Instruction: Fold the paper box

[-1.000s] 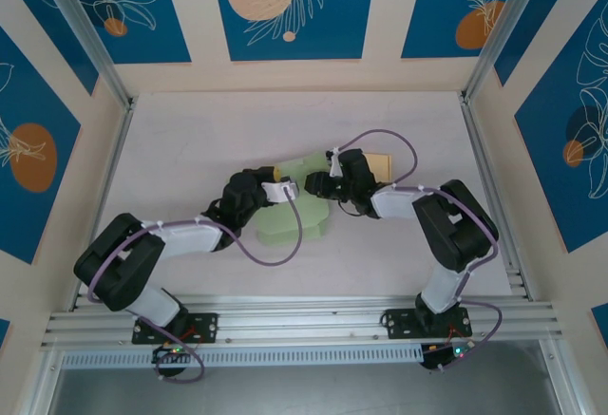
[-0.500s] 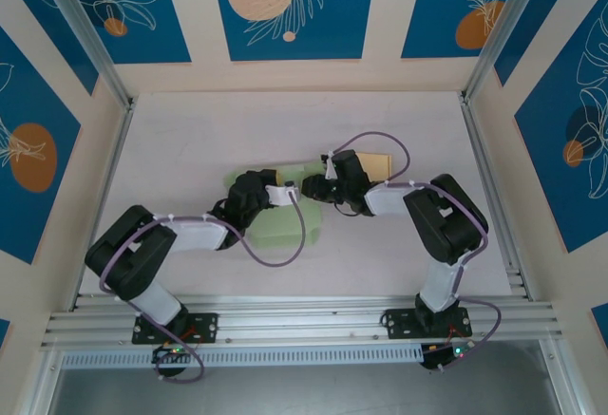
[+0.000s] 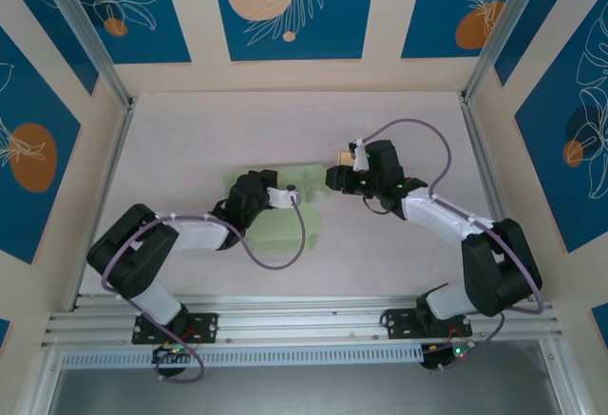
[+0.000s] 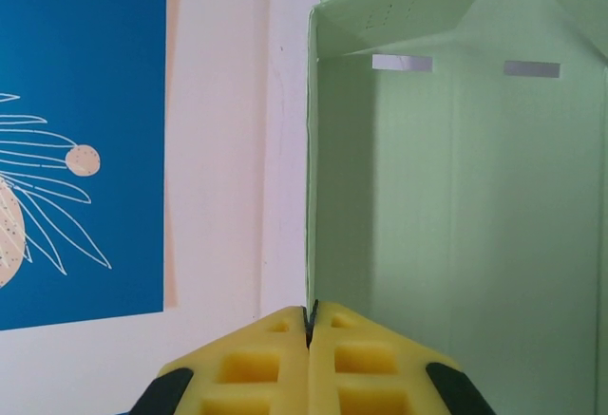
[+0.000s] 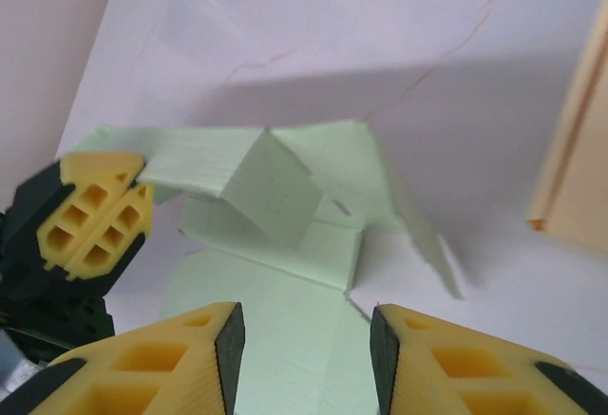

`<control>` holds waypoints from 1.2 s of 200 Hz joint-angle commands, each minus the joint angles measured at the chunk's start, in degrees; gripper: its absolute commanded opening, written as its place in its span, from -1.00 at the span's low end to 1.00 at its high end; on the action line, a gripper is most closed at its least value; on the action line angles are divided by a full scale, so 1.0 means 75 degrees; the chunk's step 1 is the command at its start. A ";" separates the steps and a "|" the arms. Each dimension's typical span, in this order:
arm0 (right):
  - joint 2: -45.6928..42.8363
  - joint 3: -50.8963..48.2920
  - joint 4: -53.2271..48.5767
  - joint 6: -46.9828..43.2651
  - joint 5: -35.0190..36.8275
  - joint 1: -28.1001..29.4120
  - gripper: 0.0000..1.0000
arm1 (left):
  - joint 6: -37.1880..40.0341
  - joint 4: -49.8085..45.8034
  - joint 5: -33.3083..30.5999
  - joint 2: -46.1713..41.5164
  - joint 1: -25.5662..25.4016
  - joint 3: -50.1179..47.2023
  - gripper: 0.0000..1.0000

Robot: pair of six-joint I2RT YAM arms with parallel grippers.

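Now that the right gripper (image 3: pixel 334 179) has drawn back just right of the pale green, half-folded paper box (image 3: pixel 280 227), jaws partly apart and empty, the left gripper (image 4: pixel 311 328) alone pinches one upright box wall, so that fold probably depends on it.

On the table (image 3: pixel 190 140), the paper box (image 3: pixel 290 227) is the reference. The left gripper (image 4: pixel 311 328) sits near the middle of the box's rear wall edge. The right gripper (image 3: pixel 332 179) is off the box's right rear corner, not touching it, with a flat board (image 5: pixel 581 149) beside that corner.
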 commanded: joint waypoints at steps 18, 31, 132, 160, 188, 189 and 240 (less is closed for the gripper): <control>0.0228 0.0354 -0.0830 -0.0451 -0.0046 -0.0758 -0.25 | -0.0071 0.0140 0.0354 -0.0380 -0.0019 -0.0123 -1.00; 0.0621 0.0690 -0.0958 -0.0573 -0.0077 -0.0960 -0.38 | -0.0039 0.0163 0.0357 -0.0376 -0.0025 -0.0146 -1.00; 0.3571 0.3023 -0.0585 -0.0817 -0.2189 -0.0987 -0.53 | 0.0023 0.0424 0.0143 -0.0259 -0.0031 -0.0182 -1.00; 0.3507 0.2597 -0.0101 -0.0987 -0.2628 -0.0839 -0.52 | 0.0020 0.0499 0.0021 -0.0124 -0.0012 -0.0198 -1.00; 0.3365 0.2043 0.0344 -0.1047 -0.2915 -0.0823 -0.52 | 0.0059 0.0668 -0.0020 0.0045 -0.0013 -0.0217 -1.00; 0.3358 0.2023 0.0359 -0.1054 -0.2919 -0.0825 -0.52 | 0.0070 0.0668 -0.0015 0.0047 -0.0011 -0.0217 -1.00; 0.2984 0.1272 0.0901 -0.1127 -0.3094 -0.0774 -0.51 | 0.0133 0.0817 -0.0103 0.0269 -0.0008 -0.0286 -1.00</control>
